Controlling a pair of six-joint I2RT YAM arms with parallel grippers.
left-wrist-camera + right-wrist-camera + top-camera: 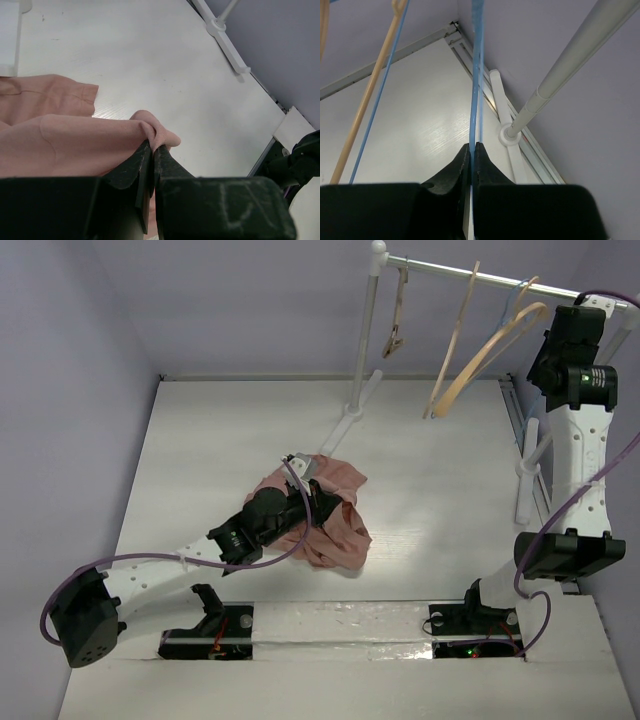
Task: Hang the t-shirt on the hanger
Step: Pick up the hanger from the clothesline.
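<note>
The salmon t-shirt (335,515) lies crumpled on the white table, a little left of centre. My left gripper (303,502) is above its middle, well off the table, shut on a raised fold of the cloth (157,134), as the left wrist view shows. The light-blue wire hanger (476,85) hangs from the rail at the back right. My right gripper (472,146) is raised up to it and shut on one of its thin wires, which runs straight up from between the fingertips. In the top view the blue hanger (519,292) barely shows beside the right arm's black wrist (570,350).
A white garment rail (470,275) on a pole (366,340) crosses the back right, with tan wooden hangers (480,355) and a clip hanger (398,315) on it. A wooden hanger arm (367,100) runs close beside the blue wire. The rail's foot (507,132) sits below.
</note>
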